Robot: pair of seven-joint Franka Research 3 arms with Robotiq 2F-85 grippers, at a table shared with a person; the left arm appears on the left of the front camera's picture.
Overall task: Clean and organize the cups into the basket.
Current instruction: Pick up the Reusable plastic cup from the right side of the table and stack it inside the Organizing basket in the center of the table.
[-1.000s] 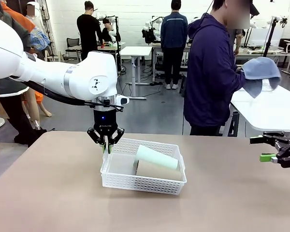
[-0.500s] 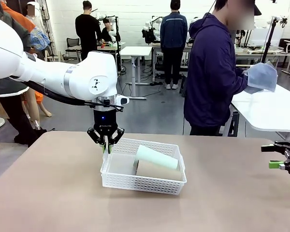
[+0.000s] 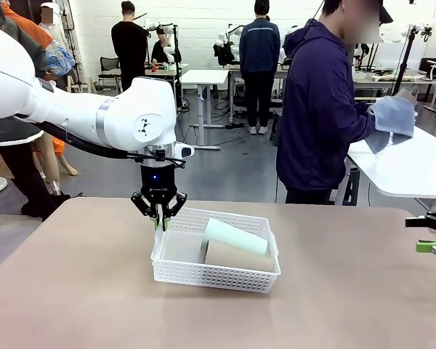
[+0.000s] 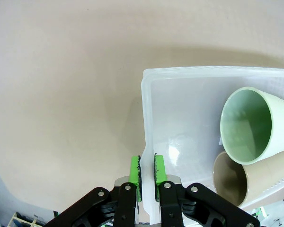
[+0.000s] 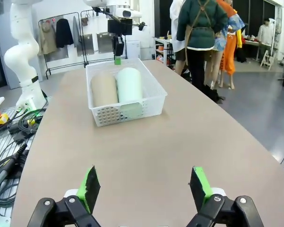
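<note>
1 basket (image 3: 215, 276) mid-tabletop (image 3: 94, 291) holds 1 mint cup (image 3: 236, 236) and 1 tan cup (image 3: 236, 257), both lying down, side by side. 2 grippers: left gripper (image 3: 160, 222) pinched narrow on the basket's end wall. The right gripper (image 5: 145, 184) is wide and empty, well apart from the basket.

White arm (image 3: 73, 109), blk pincer (image 3: 160, 224), green pads (image 4: 135, 172), maybe blue LED (image 3: 155, 176)

right tool (image 5: 145, 187): jaws wide, empty | basket (image 5: 154, 98): tan cup (image 5: 103, 89), mint cup (image 5: 129, 84) lying side by side
</note>
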